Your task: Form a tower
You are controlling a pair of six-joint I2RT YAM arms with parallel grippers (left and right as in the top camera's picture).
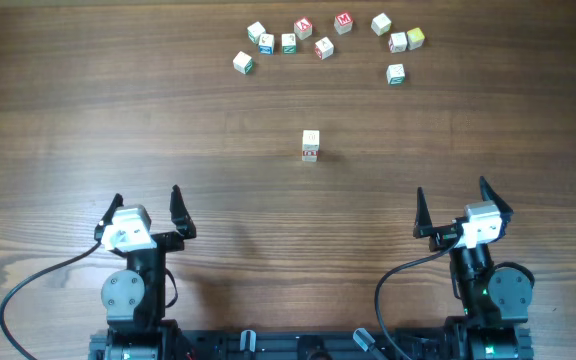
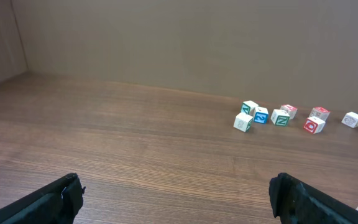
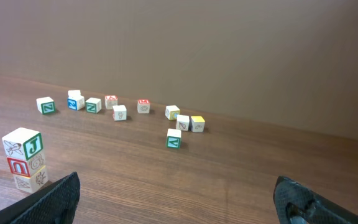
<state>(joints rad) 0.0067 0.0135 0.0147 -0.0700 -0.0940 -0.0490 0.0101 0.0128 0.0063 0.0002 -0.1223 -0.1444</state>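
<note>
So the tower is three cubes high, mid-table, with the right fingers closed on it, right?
No: the right fingers are open and well clear of the tower, as the overhead view shows. It is three cubes high, mid-table.

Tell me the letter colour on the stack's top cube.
Green, a J on the top cream wooden cube, clearest in the right wrist view.

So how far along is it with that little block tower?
Done: a tower of three cubes stands alone in the middle. In hand: nothing; the left claw and right claw both rest open and empty at the near side. Left: loose cubes lie scattered at the far side, so it could probably go higher if wanted.
</note>
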